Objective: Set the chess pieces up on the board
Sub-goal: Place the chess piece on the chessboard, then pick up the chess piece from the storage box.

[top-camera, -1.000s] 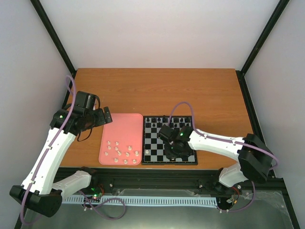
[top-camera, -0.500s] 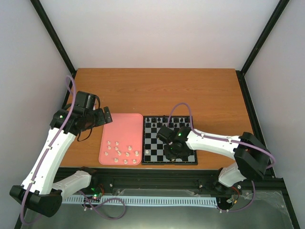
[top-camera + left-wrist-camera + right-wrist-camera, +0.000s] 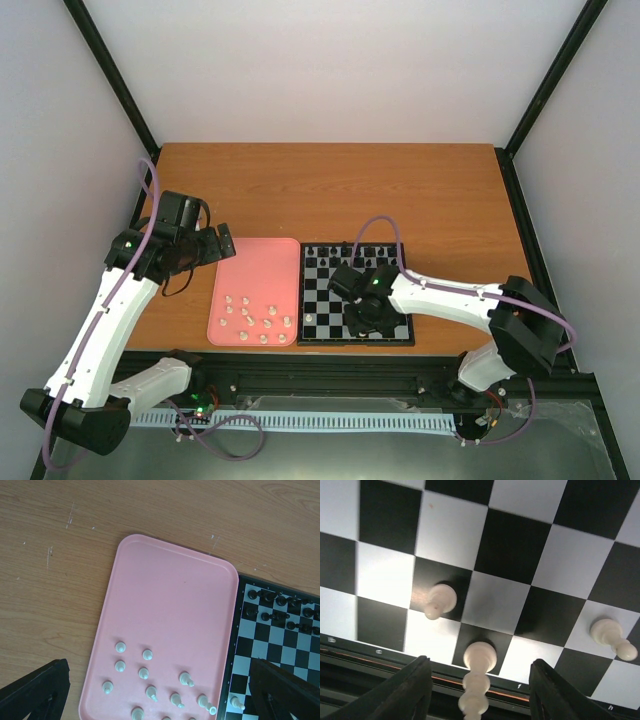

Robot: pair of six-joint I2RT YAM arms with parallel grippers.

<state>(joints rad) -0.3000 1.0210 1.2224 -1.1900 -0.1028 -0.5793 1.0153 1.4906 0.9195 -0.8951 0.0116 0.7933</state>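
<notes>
Chess pieces: tiny cream-white chessmen, likely light, rigid, easily toppled; most on pink rounded tray, few on black-and-silver checked board.
Hold: pinch upper stem.
Right jaws: spread astride one standing cream piece.
Left jaws: spread, empty.

Robotics lab test cell: plain white panel walls and black frame posts enclose a wooden bench; white left arm and right arm are bolted on.

A tall cream-white chessman stands on a black edge square of the board, between the right gripper's parted fingers, clear of both. One smaller cream piece stands up-left of it, another to its right.
</notes>
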